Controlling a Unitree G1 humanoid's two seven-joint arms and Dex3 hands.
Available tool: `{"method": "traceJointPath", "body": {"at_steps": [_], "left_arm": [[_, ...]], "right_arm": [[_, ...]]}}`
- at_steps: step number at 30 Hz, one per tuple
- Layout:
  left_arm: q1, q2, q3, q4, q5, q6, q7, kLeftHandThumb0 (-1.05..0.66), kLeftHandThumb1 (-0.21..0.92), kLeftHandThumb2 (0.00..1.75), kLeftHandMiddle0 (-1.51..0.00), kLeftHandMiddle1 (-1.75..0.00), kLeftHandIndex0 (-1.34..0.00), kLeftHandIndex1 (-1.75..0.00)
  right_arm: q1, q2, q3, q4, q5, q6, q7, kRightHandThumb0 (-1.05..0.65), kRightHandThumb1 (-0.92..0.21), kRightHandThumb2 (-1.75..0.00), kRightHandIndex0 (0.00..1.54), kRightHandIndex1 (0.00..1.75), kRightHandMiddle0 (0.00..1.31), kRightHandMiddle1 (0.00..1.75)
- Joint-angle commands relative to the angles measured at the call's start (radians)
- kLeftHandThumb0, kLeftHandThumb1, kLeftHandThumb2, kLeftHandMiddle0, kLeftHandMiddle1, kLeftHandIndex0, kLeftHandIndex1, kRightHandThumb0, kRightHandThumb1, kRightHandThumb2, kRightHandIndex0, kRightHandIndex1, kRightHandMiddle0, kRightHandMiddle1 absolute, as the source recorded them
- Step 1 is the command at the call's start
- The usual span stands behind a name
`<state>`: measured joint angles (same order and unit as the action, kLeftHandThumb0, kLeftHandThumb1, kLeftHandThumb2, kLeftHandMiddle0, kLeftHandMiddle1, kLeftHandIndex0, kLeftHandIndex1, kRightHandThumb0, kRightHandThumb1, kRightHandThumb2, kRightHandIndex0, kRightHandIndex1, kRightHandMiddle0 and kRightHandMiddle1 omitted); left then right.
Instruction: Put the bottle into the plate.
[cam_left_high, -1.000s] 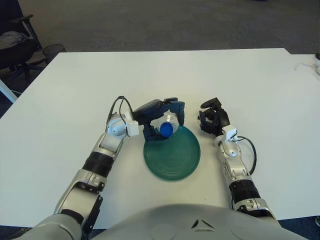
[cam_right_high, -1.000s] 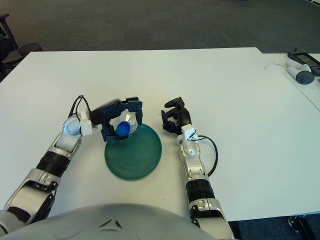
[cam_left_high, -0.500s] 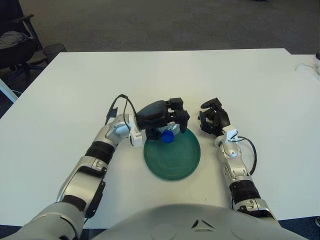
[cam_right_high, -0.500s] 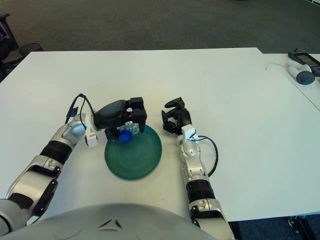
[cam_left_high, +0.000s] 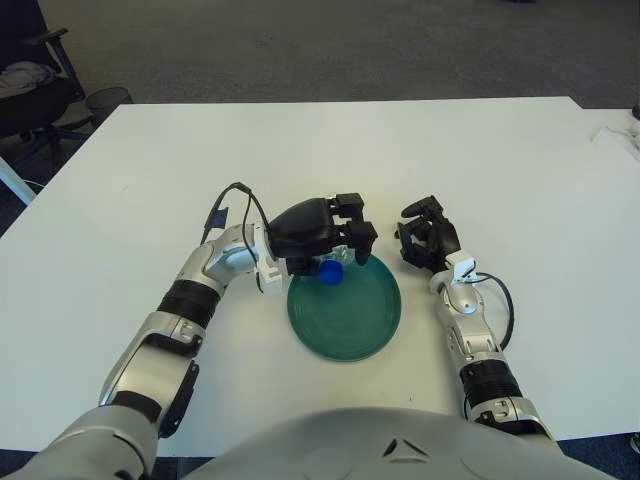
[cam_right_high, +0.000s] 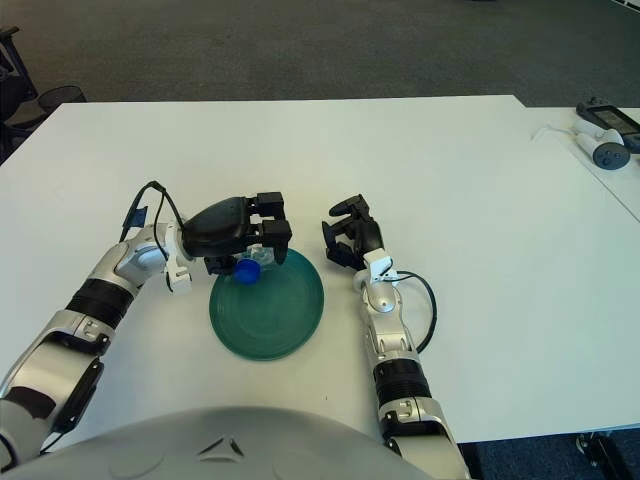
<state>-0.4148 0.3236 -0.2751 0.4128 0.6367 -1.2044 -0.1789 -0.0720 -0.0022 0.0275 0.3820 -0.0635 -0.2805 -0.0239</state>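
A clear bottle with a blue cap (cam_left_high: 331, 270) sits in my left hand (cam_left_high: 322, 236), palm down, fingers curled over it. Its cap points toward me over the far-left rim of the green plate (cam_left_high: 350, 318). The hand hides most of the bottle's body, and I cannot tell whether the bottle touches the plate. My right hand (cam_left_high: 428, 240) shows to the right of the plate with its fingers loosely curled and nothing in them.
The white table (cam_left_high: 150, 160) stretches wide around the plate. A black chair (cam_left_high: 30, 90) stands off its far-left corner. White devices with a cable (cam_right_high: 600, 140) lie at the far right edge.
My left hand has rolled palm down over the bottle and shifted slightly right and lower onto the plate's far-left rim. The right hand has stayed still.
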Motion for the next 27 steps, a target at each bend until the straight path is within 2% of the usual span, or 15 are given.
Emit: {"method": "traceJointPath", "body": {"at_steps": [1,10,14,19,27], "left_arm": [[0.016,0.030,-0.015,-0.035,0.007,0.009,0.005,0.00,-0.05,1.71,-0.88,-1.69,-0.68,-1.75],[0.036,0.070,-0.039,-0.109,-0.001,0.010,-0.006,0.00,-0.07,1.74,-0.90,-1.71,-0.68,-1.75],[0.063,0.110,-0.079,-0.165,-0.104,0.037,-0.057,0.00,-0.07,1.75,-0.91,-1.71,-0.68,-1.75],[0.076,0.148,-0.134,-0.224,-0.235,0.130,-0.153,0.00,-0.06,1.75,-0.90,-1.74,-0.67,-1.74],[0.083,0.170,-0.155,-0.283,-0.271,0.149,-0.206,0.00,-0.07,1.75,-0.90,-1.75,-0.68,-1.72]], "right_arm": [[0.057,-0.003,0.003,0.067,-0.003,0.091,0.006,-0.01,-0.75,-0.68,0.40,1.43,0.27,1.75],[0.051,-0.006,0.001,0.078,0.001,0.087,0.011,-0.01,-0.77,-0.64,0.39,1.42,0.27,1.75],[0.052,-0.004,0.002,0.079,0.004,0.080,0.014,-0.01,-0.77,-0.65,0.39,1.42,0.26,1.75],[0.048,-0.004,0.002,0.081,0.003,0.084,0.013,-0.01,-0.76,-0.66,0.40,1.42,0.26,1.75],[0.041,-0.006,0.006,0.090,-0.006,0.081,0.009,-0.01,-0.74,-0.68,0.40,1.41,0.28,1.75]]}}
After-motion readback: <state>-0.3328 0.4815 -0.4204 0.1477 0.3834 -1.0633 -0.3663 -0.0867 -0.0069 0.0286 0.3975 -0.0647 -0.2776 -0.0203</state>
